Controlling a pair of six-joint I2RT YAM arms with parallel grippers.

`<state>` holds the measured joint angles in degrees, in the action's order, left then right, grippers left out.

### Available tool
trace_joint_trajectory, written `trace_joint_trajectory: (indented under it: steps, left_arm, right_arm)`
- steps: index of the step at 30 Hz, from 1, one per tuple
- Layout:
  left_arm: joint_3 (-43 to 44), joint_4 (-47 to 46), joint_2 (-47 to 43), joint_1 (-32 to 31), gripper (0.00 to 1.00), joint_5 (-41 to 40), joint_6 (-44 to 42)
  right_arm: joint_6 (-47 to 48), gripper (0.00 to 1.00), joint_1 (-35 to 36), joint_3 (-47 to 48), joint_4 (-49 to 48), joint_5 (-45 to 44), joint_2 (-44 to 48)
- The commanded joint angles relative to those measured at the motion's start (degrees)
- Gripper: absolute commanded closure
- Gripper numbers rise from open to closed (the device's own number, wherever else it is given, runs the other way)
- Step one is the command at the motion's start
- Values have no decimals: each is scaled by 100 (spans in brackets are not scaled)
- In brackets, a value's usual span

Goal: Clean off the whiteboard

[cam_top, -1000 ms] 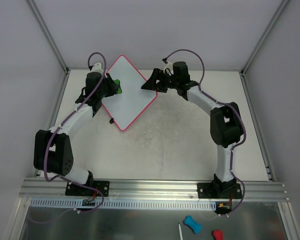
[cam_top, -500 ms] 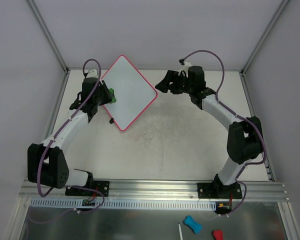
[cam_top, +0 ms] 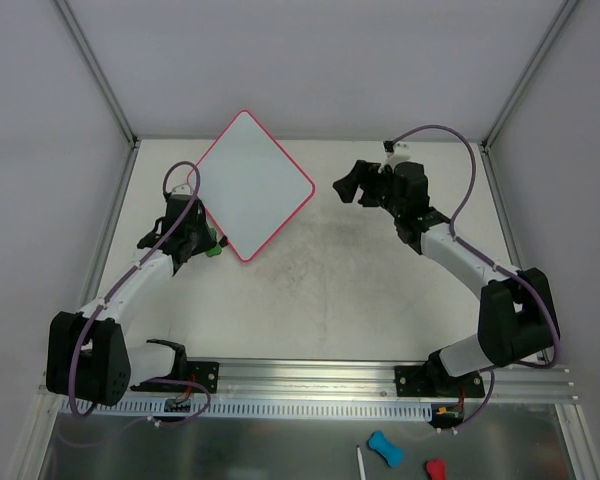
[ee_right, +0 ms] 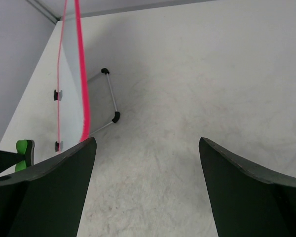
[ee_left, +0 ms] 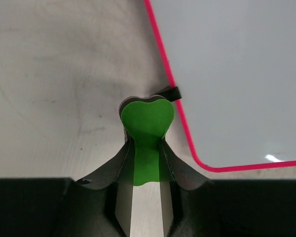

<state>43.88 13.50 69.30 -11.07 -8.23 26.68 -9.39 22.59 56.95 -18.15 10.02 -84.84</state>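
White walls point(cam_top: 330, 60) enclose a scuffed, off-white table point(cam_top: 360, 290). On its far left part stands the whiteboard point(cam_top: 252, 185), turned corner-on like a diamond with a plain white face and a thin pink-red rim. In the right wrist view it is seen almost edge-on point(ee_right: 69, 89), tilted up on a thin wire stand point(ee_right: 111, 98) behind it. The left hand point(cam_top: 202, 240) sits just beside the board's near-left rim, close to its nearest corner, and is clamped shut point(ee_left: 147, 143) on a green piece point(ee_left: 147, 118) with a rounded, heart-shaped end. That end lies on the table side of the rim, next to a small black clip point(ee_left: 173, 93) on the board's edge; I cannot tell whether it touches the rim. The left arm runs from the near left corner along the left edge of the table, its elbow folded low near the base. The right hand point(cam_top: 348, 185) hangs apart from the board's right corner with bare table between them, fingers spread wide and empty point(ee_right: 147, 143). Its arm bows out toward the right edge of the table, the forearm reaching back and to the left.
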Motion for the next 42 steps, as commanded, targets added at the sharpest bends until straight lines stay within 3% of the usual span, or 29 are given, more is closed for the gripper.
trace_joint_trajectory:
  steps: [1,4,8,13,16,26,29,32,36,37,42]
  left_arm:
    - [-327,162,-118,183,84,-126,215]
    - [-433,162,-92,228,81,-74,233]
    - [-476,153,-66,246,66,-38,268]
    - [-582,75,5,246,57,-56,329]
    - [-635,39,31,246,45,-38,347]
    - [-775,-66,-697,228,39,313,14]
    - [-837,-75,-970,228,38,374,-170]
    - [-951,-154,-1269,158,34,418,-242]
    - [-1258,-461,-1638,132,14,585,-251]
    - [-1311,-532,-1708,131,5,594,-251]
    - [-1539,-655,-2227,131,1,700,-251]
  right_arm:
    - [33,11,-18,-315,-698,-685,327]
    - [33,11,9,-404,-690,-712,336]
    - [60,11,53,-456,-690,-765,319]
    - [112,10,114,-571,-690,-888,389]
    - [121,10,123,-694,-690,-949,477]
    - [165,8,211,-1001,-602,-1229,819]
    - [340,7,360,-1466,-418,-1669,1608]
    - [639,5,606,-1852,458,-2065,2599]
    - [675,5,668,-2389,1181,-2188,3639]
    - [675,5,659,-2521,1252,-2206,3850]
    - [780,4,659,-3128,1735,-2162,4932]
